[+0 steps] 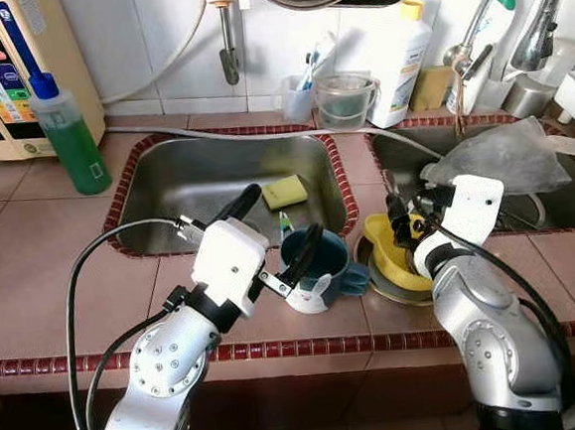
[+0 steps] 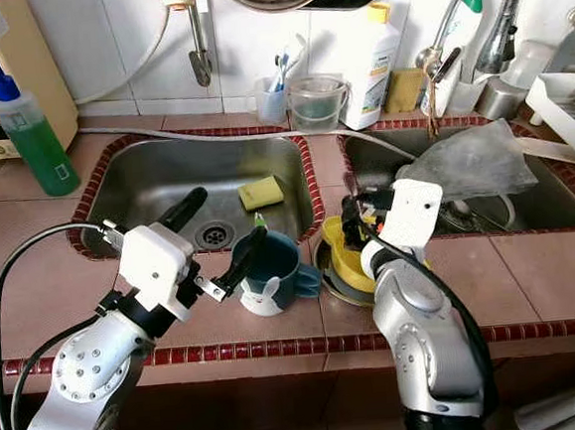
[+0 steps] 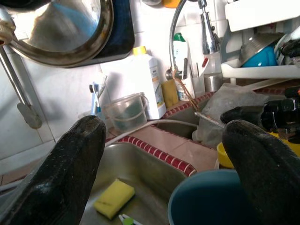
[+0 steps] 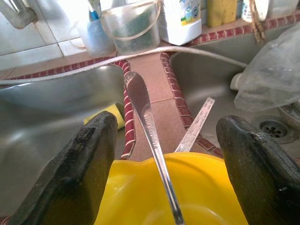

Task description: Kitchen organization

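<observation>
From the head, two sinks (image 1: 165,180): the left holds one yellow sponge (image 1: 285,191). The left gripper (image 1: 274,231) spreads wide over a blue mug (image 1: 323,262) on the counter.

Right wrist: the right gripper (image 4: 164,176) gapes over one yellow bowl (image 4: 136,199) holding two utensils (image 4: 150,126).

Green bottle (image 1: 67,136) on counter, water ionizer (image 1: 12,67) behind.

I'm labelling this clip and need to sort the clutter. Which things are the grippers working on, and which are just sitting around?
In play: blue mug at the left gripper; yellow bowl and spoon at the right gripper.

Lying about: sponge, green bottle, white bottle, measuring cup, plastic bag.
</observation>
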Available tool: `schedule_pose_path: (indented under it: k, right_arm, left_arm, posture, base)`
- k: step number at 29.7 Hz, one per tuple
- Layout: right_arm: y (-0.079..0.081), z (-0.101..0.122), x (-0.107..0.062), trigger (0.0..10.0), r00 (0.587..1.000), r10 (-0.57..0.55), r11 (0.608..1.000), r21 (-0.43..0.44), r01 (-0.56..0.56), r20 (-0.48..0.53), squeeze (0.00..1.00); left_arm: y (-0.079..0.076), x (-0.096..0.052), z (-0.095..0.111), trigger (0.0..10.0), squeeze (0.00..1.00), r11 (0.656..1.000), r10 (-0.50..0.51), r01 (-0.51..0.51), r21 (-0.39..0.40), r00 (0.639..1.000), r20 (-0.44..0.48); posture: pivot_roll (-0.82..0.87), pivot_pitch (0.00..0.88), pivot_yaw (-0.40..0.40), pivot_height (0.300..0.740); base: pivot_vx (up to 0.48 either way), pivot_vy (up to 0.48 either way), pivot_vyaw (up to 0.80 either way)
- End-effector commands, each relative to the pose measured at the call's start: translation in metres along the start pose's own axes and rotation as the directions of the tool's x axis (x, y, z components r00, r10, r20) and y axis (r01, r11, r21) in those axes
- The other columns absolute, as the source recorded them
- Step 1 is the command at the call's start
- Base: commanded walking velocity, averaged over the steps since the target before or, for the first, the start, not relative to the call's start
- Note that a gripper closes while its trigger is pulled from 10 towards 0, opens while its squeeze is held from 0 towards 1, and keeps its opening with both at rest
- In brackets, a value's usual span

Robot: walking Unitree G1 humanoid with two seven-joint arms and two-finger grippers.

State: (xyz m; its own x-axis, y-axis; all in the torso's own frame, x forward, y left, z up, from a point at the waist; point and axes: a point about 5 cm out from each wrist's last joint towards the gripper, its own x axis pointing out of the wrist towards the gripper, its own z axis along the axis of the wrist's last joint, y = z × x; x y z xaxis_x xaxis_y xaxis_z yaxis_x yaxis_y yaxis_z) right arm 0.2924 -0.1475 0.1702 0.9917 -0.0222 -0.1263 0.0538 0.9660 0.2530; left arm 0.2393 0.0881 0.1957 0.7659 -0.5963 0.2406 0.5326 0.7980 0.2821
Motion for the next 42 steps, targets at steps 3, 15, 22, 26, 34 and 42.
schedule_pose_path:
  k: [3, 15, 22, 26, 34, 42]
  right_arm:
    - [0.006, 0.009, -0.003, 10.0, 0.999, 0.039, 0.999, 0.0, -0.039, 0.011, 0.0]
    - [0.019, -0.001, -0.01, 10.0, 0.995, 0.087, 0.996, -0.001, -0.087, -0.057, 0.0]
    - [0.021, -0.008, -0.013, 10.0, 0.993, 0.031, 0.999, -0.036, -0.035, -0.116, 0.0]
    - [0.022, -0.011, -0.014, 10.0, 0.992, 0.025, 0.999, -0.031, -0.029, -0.128, 0.0]
    - [0.023, -0.016, -0.018, 8.7, 0.987, 0.001, 1.0, -0.019, -0.004, -0.159, 0.0]
    - [0.021, -0.02, -0.02, 8.1, 0.985, -0.013, 1.0, -0.019, 0.01, -0.17, 0.0]
  left_arm:
    - [-0.001, 0.002, 0.008, 10.0, 0.0, 1.0, 0.003, -0.003, -0.002, 1.0, 0.024]
    - [-0.001, 0.003, 0.009, 10.0, 0.0, 1.0, 0.021, -0.02, -0.014, 1.0, 0.023]
    - [-0.001, 0.004, 0.01, 10.0, 0.0, 0.999, 0.027, -0.027, -0.02, 0.999, 0.023]
    - [-0.001, 0.004, 0.01, 10.0, 0.0, 0.999, 0.029, -0.028, -0.022, 0.999, 0.024]
    - [-0.002, 0.004, 0.01, 10.0, 0.0, 0.999, 0.033, -0.032, -0.027, 0.999, 0.026]
    - [-0.001, 0.005, 0.01, 10.0, 0.0, 0.999, 0.034, -0.033, -0.026, 0.999, 0.027]
  posture:
    - [-0.02, 0.103, -0.039, 0.74]
    - [-0.01, 0.111, -0.041, 0.74]
    - [-0.02, 0.114, -0.045, 0.74]
    - [-0.02, 0.114, -0.045, 0.74]
    - [-0.02, 0.112, -0.046, 0.74]
    - [-0.02, 0.107, -0.042, 0.74]
  base:
    - [0.0, 0.0, 0.0]
    - [0.0, 0.0, 0.0]
    - [0.0, 0.0, 0.0]
    - [0.0, 0.0, 0.0]
    - [0.0, 0.0, 0.0]
    - [0.0, 0.0, 0.0]
